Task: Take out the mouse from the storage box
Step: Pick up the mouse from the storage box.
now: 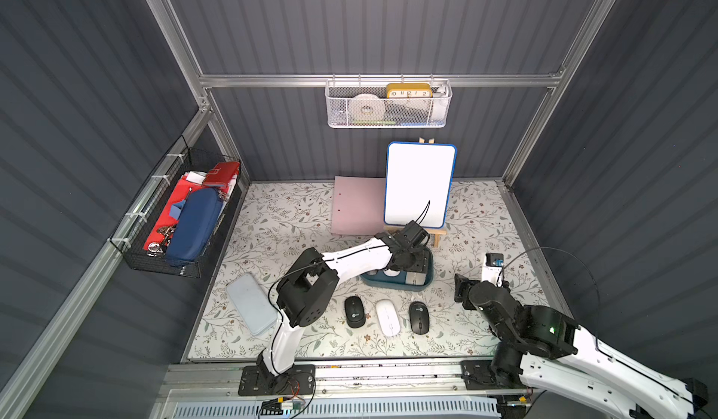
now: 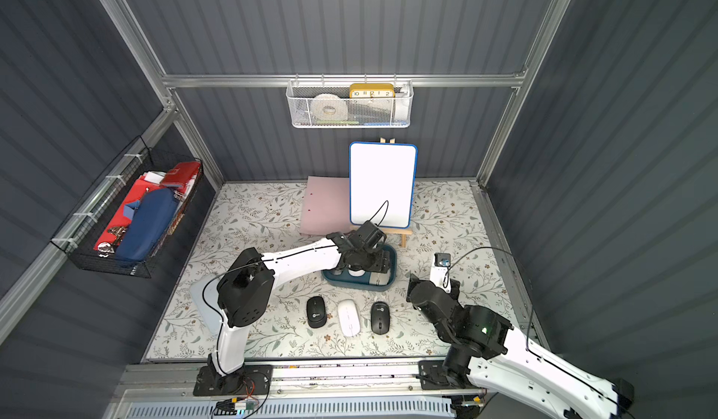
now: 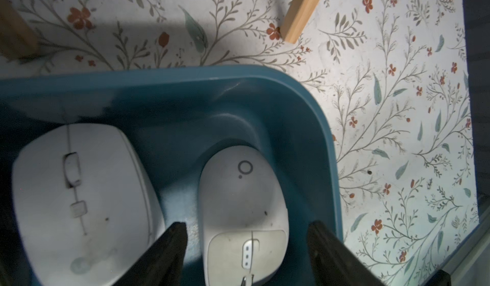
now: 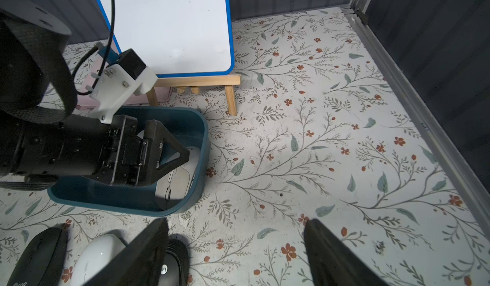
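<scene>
Your floral table mat sat inside a dark grey ribbed enclosure. On it, in front of the storage box, three mice already lay in a row: a black mouse, a slim white mouse and a second black mouse. I judge the job well along but unfinished, since the left wrist view showed two more in the tub: a broad white mouse, and a grey mouse near the corner wall. Your left gripper was down inside the box. Its fingers were spread on either side of the grey mouse with a gap at each side, so nothing was gripped yet. Your right gripper hovered over the mat to the box's right, spread and empty.
</scene>
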`<state>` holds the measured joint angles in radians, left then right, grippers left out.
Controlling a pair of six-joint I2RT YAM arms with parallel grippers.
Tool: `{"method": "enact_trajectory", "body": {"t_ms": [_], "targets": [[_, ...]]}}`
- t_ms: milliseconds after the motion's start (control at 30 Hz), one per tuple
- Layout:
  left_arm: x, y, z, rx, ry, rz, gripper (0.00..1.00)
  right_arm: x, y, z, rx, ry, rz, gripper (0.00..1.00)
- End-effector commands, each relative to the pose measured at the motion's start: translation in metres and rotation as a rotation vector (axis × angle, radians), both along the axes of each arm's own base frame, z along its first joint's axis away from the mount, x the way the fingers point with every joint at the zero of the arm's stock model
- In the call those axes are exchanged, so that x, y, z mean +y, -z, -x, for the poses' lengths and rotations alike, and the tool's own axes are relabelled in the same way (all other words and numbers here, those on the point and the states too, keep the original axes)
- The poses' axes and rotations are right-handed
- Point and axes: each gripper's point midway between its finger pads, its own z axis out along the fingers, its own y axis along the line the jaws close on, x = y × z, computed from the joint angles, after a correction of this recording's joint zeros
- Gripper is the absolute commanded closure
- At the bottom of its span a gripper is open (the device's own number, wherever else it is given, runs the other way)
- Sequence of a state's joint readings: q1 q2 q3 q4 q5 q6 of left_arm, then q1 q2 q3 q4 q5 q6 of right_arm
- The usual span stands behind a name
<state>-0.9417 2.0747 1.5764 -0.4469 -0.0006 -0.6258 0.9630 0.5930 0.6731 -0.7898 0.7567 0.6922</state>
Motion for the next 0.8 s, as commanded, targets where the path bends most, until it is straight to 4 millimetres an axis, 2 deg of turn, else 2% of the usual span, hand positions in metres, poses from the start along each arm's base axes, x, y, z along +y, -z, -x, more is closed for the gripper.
{"method": "enact_trajectory", "body": {"t_ms": [0,333,433,533,767], "targets": [[-0.002,0.008,0.005,0.027,0.043,-0.017,0.27,-0.007,0.004,0.000,-0.003,0.025,0.026,0.16],[-0.003,0.036,0.018,0.047,0.104,-0.103,0.27,-0.008,0.005,-0.001,-0.007,0.037,0.033,0.16],[0.000,0.043,0.019,0.032,0.112,-0.163,0.17,-0.008,0.006,-0.001,-0.005,0.037,0.032,0.16],[0.004,0.048,0.017,0.006,0.112,-0.220,0.17,-0.007,0.007,-0.001,-0.004,0.037,0.035,0.16],[0.016,0.054,0.009,-0.030,0.087,-0.306,0.27,-0.006,0.008,-0.002,0.001,0.037,0.038,0.15]]}}
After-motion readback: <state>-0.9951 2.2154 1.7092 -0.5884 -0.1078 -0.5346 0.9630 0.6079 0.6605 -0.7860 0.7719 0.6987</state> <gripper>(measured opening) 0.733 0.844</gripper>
